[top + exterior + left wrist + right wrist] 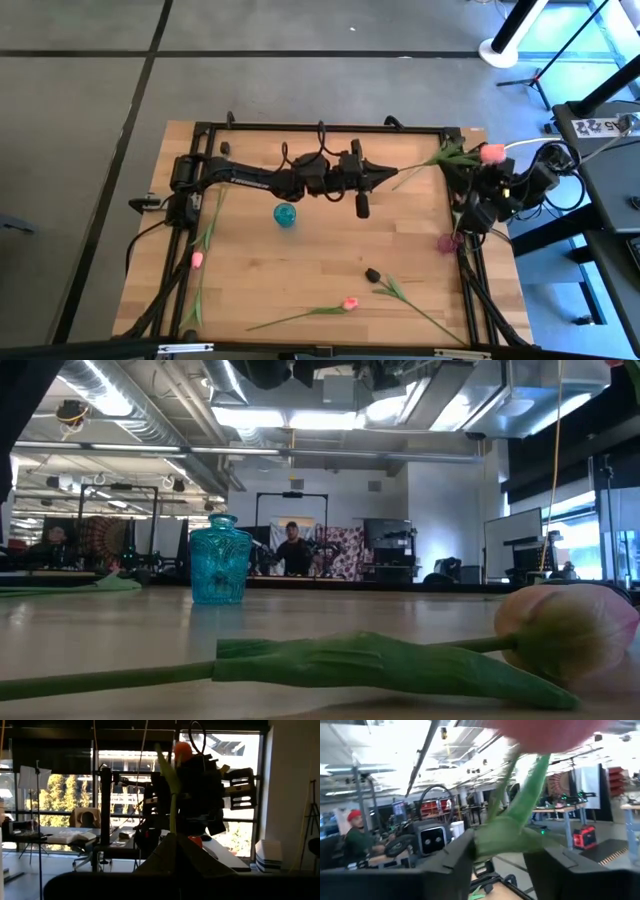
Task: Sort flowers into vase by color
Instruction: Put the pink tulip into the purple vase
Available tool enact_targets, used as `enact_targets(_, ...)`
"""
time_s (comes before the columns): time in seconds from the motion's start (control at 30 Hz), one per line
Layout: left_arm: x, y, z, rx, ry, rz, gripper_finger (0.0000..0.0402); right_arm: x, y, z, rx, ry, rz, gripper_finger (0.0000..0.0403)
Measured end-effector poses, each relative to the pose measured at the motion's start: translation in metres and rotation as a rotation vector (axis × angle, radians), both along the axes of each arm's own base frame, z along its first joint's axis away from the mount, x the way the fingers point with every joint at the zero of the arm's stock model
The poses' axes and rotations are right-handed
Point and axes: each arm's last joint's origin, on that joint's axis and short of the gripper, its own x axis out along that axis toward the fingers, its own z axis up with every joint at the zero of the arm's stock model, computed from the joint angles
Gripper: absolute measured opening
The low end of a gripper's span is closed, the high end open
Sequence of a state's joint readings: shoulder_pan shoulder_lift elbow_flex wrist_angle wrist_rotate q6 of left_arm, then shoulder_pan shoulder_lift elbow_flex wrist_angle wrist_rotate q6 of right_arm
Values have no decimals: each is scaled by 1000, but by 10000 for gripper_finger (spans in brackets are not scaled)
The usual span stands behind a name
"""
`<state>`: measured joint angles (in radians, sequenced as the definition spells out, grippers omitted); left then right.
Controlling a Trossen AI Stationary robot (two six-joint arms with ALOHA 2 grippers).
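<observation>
1. The right gripper [505,845] is clamped on the leafy green stem of a pink tulip [490,153], just under the head. It holds the flower in the air over the table's far right corner.
2. In the high view the held stem and leaves trail from the head toward the middle of the table [300,270]. The flower seems to lie closer to level than upright.
3. Judged step: a pink tulip has been picked up and is in carry, not yet in any vase.
4. Next move, as I judge it: a small pinkish vase [447,242] stands at the right edge, near this arm, and looks the likely target. The stem's lower end must be swung down and threaded into a narrow mouth. With the grip so high on a long thin stem, the tip may wobble and miss.
5. A blue vase [285,215] stands near the table's middle, well apart from the pinkish one. I take it to be for the black flowers.
6. Flowers still on the table:
   - a pink tulip [350,303] near the front edge
   - a second pink one [197,260] at the left side
   - a black-headed tulip [372,274] front right
7. The left arm [300,182], stretched across the back of the table above the blue vase, holds the lower end of the raised tulip's stem.
</observation>
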<state>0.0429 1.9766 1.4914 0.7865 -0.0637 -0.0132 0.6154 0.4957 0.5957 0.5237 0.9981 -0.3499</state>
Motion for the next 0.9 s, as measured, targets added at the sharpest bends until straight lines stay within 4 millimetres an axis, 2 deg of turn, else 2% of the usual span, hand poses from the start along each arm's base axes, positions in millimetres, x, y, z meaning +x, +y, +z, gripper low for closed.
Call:
enact_targets(0.17,0,-4,0,21,2,-24,0,7,-2,0,-39,-12,-4,87)
enact_targets(0.3,1,-6,-2,32,22,-38,2,10,-1,0,-81,-26,38,17)
enact_targets(0.43,2,-6,-5,35,65,-55,27,10,-1,-1,-80,-19,33,20)
enact_targets(0.7,0,-12,-11,57,206,-68,118,9,-2,-2,-86,7,14,11)
enact_targets(0.9,-11,-39,-9,102,382,-61,140,1,-6,1,-100,48,80,8)
